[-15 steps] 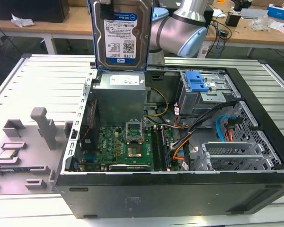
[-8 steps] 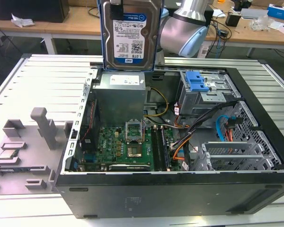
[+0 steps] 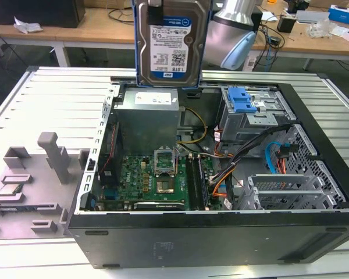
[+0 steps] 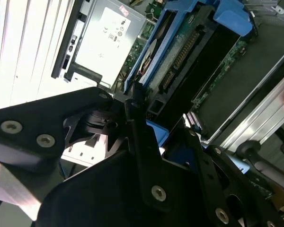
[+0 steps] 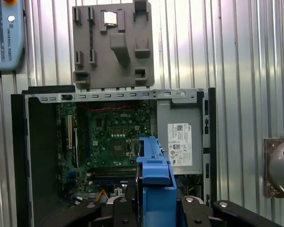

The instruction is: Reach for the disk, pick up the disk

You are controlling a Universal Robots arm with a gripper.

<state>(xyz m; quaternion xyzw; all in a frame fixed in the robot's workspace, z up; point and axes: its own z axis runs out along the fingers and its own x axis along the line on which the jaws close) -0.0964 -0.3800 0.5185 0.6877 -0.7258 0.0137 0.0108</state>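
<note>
The disk, a silver hard drive with a white-and-blue barcode label and a blue frame along its sides, hangs upright in the air above the back of the open computer case. My gripper is shut on it, its black fingers clamped on the blue-framed edge. In the first wrist view the disk shows edge-on between the fingers. In the second wrist view the disk shows its underside and connector, with the case below.
Inside the case lie the motherboard, a grey power supply and a blue bracket on a grey metal cage. A grey fixture with a small CPU chip sits at the exterior view's left. The slatted table surrounds the case.
</note>
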